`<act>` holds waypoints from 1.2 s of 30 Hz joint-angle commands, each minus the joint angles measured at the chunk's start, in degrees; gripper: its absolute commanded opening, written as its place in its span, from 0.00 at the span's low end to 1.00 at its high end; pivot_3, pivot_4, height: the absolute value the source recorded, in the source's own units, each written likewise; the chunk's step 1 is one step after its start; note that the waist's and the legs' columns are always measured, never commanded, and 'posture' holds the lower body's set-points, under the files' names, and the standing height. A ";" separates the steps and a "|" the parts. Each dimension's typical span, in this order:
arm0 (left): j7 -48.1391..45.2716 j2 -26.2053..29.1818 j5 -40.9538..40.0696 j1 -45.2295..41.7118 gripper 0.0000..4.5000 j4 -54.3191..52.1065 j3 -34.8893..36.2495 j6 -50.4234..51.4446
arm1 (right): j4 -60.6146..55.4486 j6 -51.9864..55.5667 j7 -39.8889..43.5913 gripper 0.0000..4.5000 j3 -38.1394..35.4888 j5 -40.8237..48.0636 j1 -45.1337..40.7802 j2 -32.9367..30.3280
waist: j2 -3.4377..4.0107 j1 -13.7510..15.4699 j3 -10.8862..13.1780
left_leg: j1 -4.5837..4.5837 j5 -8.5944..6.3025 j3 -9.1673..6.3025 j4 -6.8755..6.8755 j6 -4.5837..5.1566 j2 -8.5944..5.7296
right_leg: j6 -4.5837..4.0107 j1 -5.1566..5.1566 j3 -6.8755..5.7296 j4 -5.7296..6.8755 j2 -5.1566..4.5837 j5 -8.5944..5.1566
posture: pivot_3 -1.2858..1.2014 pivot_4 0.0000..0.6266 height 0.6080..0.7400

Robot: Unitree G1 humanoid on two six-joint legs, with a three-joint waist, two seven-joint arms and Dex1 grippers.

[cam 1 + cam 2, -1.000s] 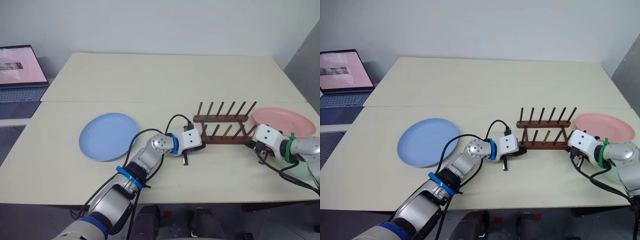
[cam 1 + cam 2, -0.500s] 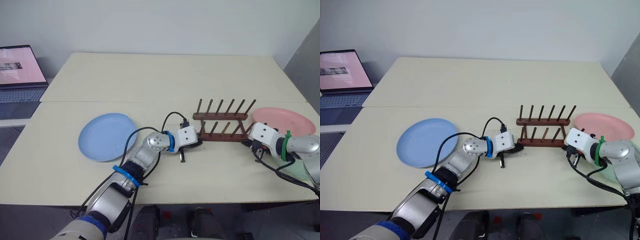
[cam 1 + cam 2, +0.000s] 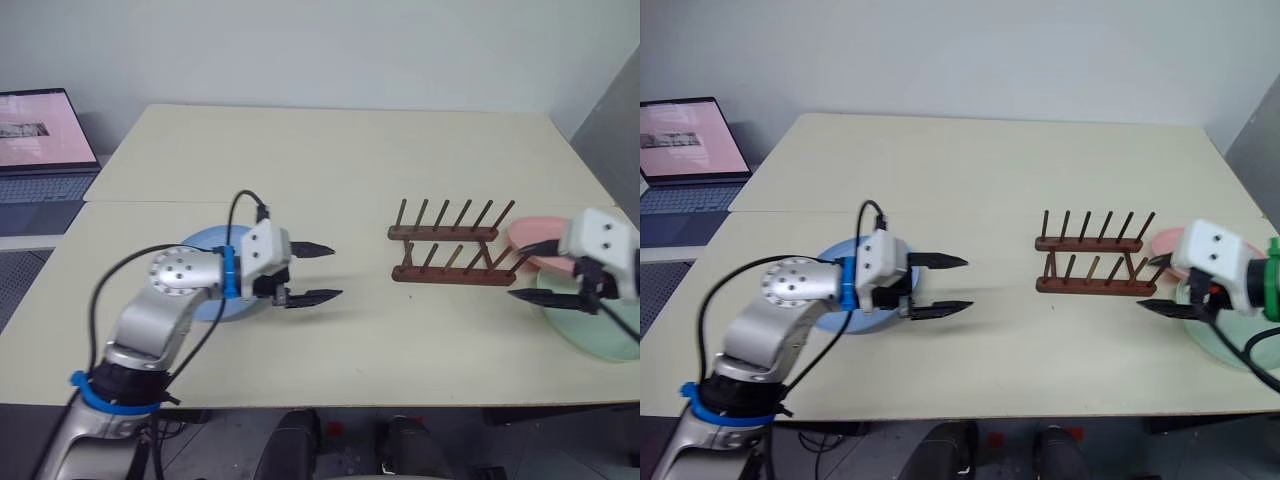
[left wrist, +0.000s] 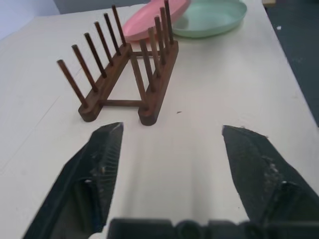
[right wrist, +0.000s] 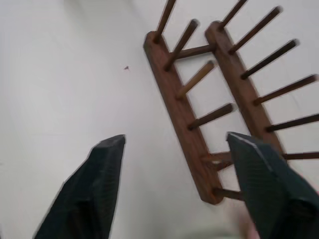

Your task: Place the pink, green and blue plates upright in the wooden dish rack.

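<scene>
1. Left eye view: at the left edge, off the counter [image 3: 400, 160], a laptop [image 3: 40, 140] is seen with its screen lit.
2. Next comes the left tool [image 3: 308, 272]. Its two black fingers are spread wide and nothing is held between them. It hangs above the counter, just beside the blue plate [image 3: 205, 305], and points toward the rack.
3. The blue plate lies flat on the left part of the counter and is partly covered by the left arm. It is round, shallow, matte, with a plain rim.
4. The wooden dish rack [image 3: 448, 256] stands right of the middle, empty. Two dark brown rails with upright pegs are joined by crossbars.
5. The pink plate [image 3: 535, 232] lies flat right behind the rack's right end, and the green plate [image 3: 590, 325] is near it, toward the counter's front edge. In the left wrist view their rims seem to overlap.
6. The right tool [image 3: 1162, 286] is also wide open and empty, above the green plate's edge.
7. The plates are judged light, stiff and somewhat smooth, probably plastic and not fragile. A grip on the rim is advised, with one finger under the edge, so the plate can be tilted upright between two pegs.
</scene>
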 commanded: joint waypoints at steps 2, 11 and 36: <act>0.06 0.68 -6.77 -0.98 0.99 -6.56 2.00 4.42 | 4.36 -4.16 -1.00 1.00 -2.07 -3.01 -0.39 -2.02 | -0.01 0.01 0.00 | 0.00 -0.07 0.02 0.00 -0.11 0.00 | 0.00 0.01 0.01 -0.04 -0.02 0.00 | 0.52 0.24 1.00; 0.26 -3.86 -7.27 -8.80 0.99 -6.44 -3.81 3.86 | 21.61 -12.75 -6.41 1.00 14.55 -15.67 -9.41 -1.97 | -0.01 -0.32 0.01 | 0.00 0.06 0.19 -0.01 0.11 -0.01 | -0.03 -0.02 0.13 0.01 0.00 0.01 | 0.52 0.24 1.00; -0.52 -11.83 -4.72 -15.49 1.00 0.93 -9.35 0.27 | 46.38 -22.21 -4.74 0.00 27.43 -26.80 -24.45 4.84 | -0.02 -0.51 0.02 | 0.06 0.08 0.38 0.03 0.14 0.00 | 0.09 -0.01 0.13 0.14 0.13 0.08 | 0.52 0.24 1.00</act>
